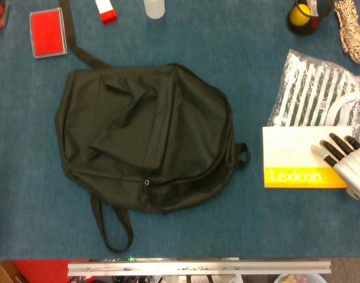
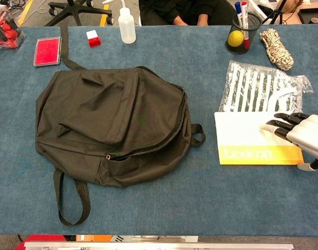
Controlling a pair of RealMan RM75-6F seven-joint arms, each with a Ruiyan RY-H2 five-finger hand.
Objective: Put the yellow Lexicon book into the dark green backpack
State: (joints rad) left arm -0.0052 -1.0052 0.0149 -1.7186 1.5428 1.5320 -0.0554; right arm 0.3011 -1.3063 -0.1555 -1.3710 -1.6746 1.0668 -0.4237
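Observation:
The yellow and white Lexicon book (image 1: 297, 159) (image 2: 247, 138) lies flat on the blue table at the right. My right hand (image 1: 347, 162) (image 2: 302, 136) comes in from the right edge. Its fingers (image 2: 276, 125) lie spread on the book's white cover, and its thumb (image 2: 306, 166) sits by the book's near right corner. The dark green backpack (image 1: 144, 138) (image 2: 112, 122) lies flat in the middle, a little left of the book, with its zipper line along the near side. My left hand is in neither view.
A crinkly striped plastic packet (image 2: 260, 86) lies just behind the book. A pen cup with a yellow ball (image 2: 238, 36), a rope coil (image 2: 276, 47), a white bottle (image 2: 127, 26) and a red case (image 2: 47, 50) stand along the far side.

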